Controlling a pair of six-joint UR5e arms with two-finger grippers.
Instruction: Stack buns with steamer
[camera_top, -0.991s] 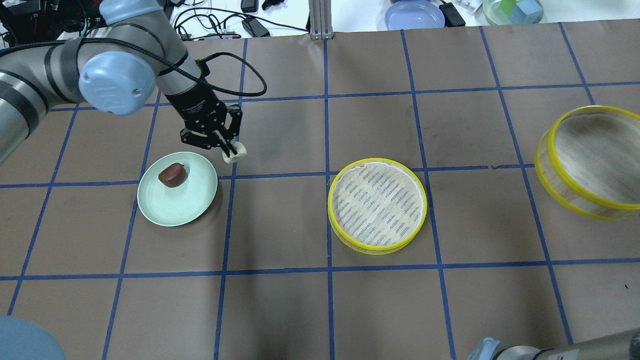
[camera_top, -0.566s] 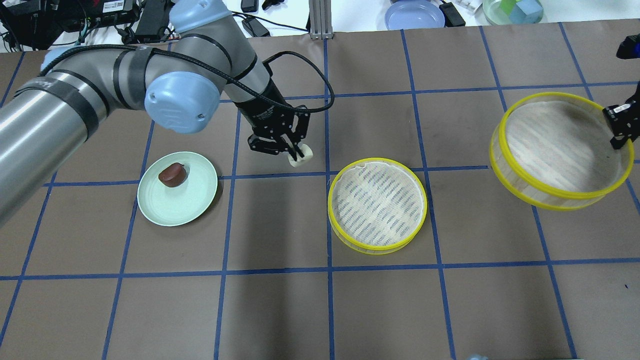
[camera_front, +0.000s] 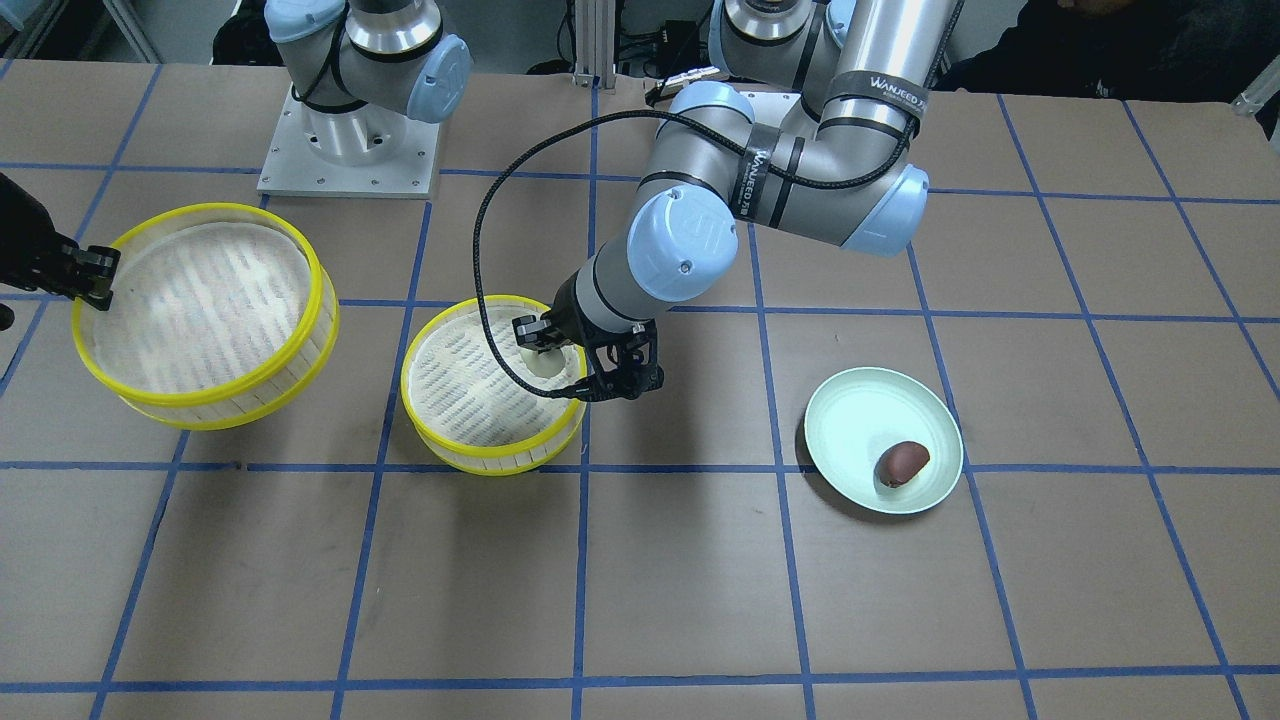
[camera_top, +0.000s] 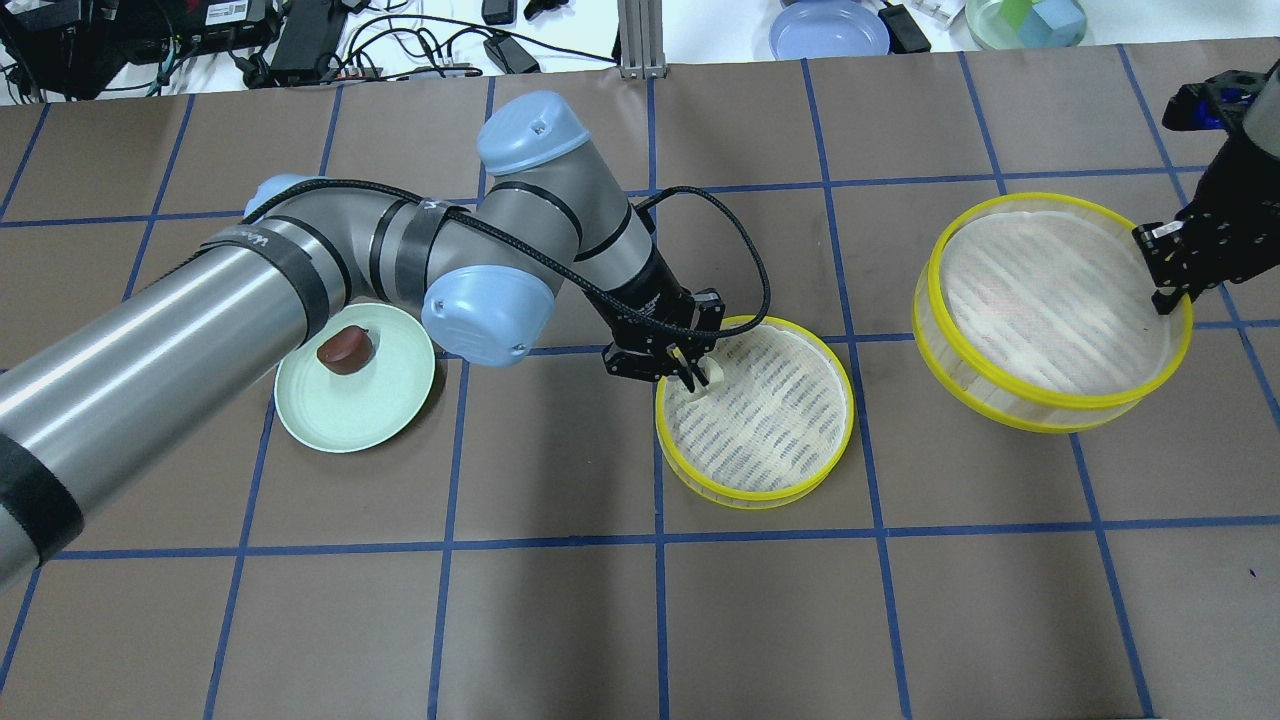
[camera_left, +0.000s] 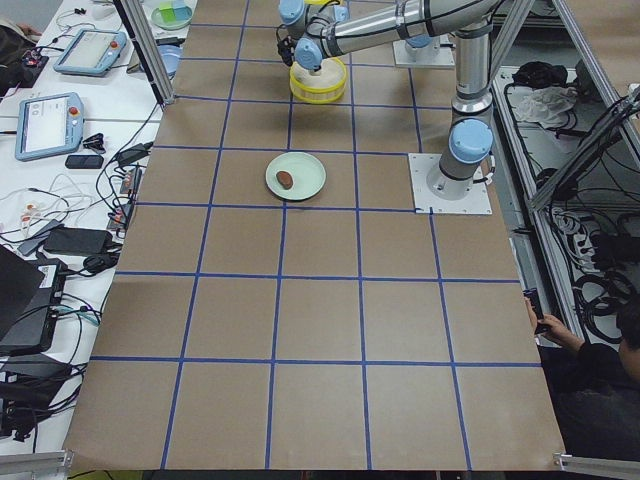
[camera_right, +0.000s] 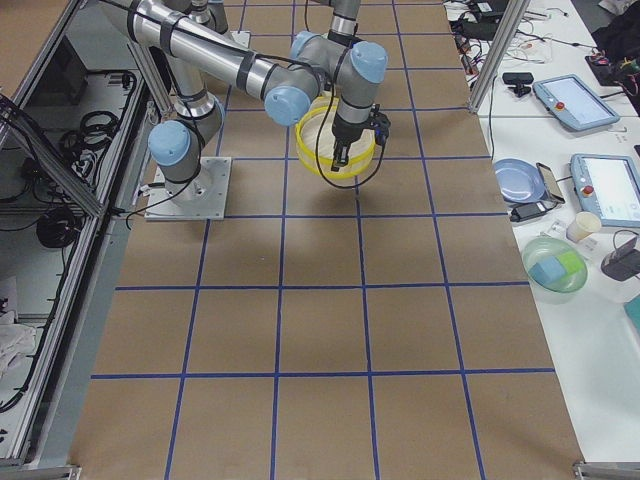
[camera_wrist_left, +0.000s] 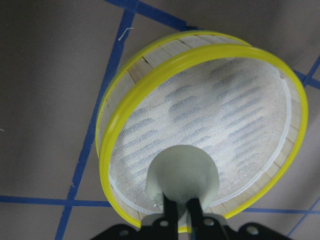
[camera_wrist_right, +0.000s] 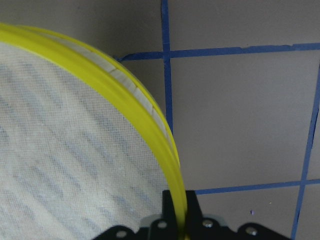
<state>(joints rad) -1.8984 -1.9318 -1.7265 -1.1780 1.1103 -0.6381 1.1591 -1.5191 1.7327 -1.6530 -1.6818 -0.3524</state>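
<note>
Gripping the cream-white bun, L pincer is closed on it, just inside the rim of the low steamer tray at tabletop centre; can't tell if bun touches the mesh. R pincer is clamped on the rim of the 2nd steamer tier, which is tilted, well apart from tray. On green plate sits the reddish-brown bun.
</note>
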